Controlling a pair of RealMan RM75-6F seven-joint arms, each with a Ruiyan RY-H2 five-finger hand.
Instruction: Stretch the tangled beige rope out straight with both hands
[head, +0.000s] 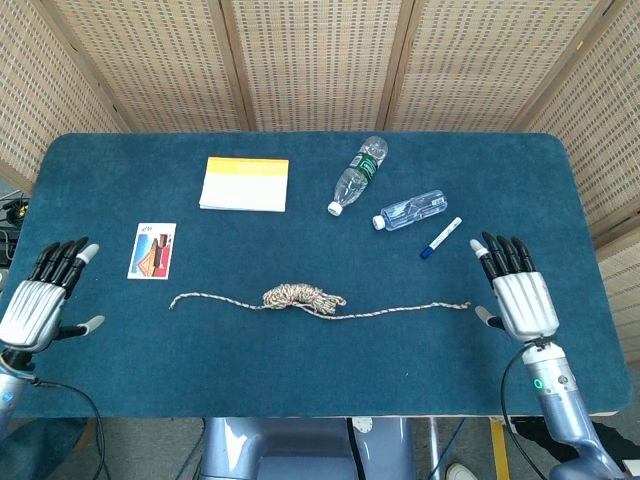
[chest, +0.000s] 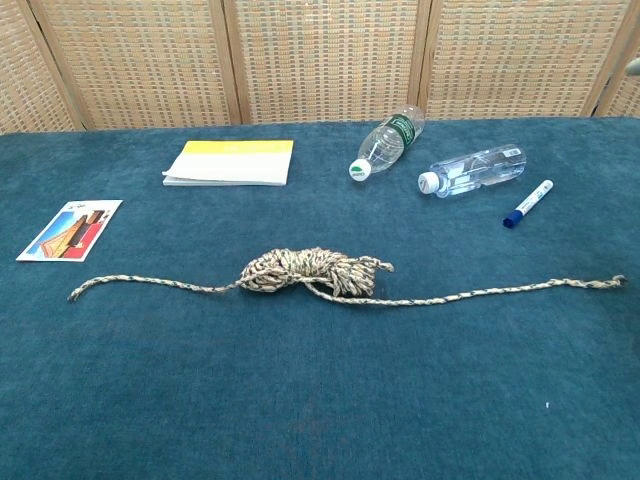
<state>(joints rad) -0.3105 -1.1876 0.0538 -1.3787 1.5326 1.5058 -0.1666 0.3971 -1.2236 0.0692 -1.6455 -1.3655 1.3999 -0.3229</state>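
The beige rope (head: 304, 298) (chest: 312, 271) lies on the blue table (head: 300, 370), a tangled bundle at its middle and two thin ends running out left and right. Its left end (head: 174, 301) and right end (head: 464, 305) both lie free on the cloth. My left hand (head: 42, 296) hovers at the table's left edge with fingers spread, well clear of the rope. My right hand (head: 518, 294) is spread flat just right of the rope's right end, not touching it. The chest view shows neither hand.
A yellow-and-white booklet (head: 245, 183) lies at the back left, a picture card (head: 152, 250) in front of it. Two clear plastic bottles (head: 359, 174) (head: 411, 210) and a blue-capped marker (head: 440, 238) lie at the back right. Wicker screens stand behind the table.
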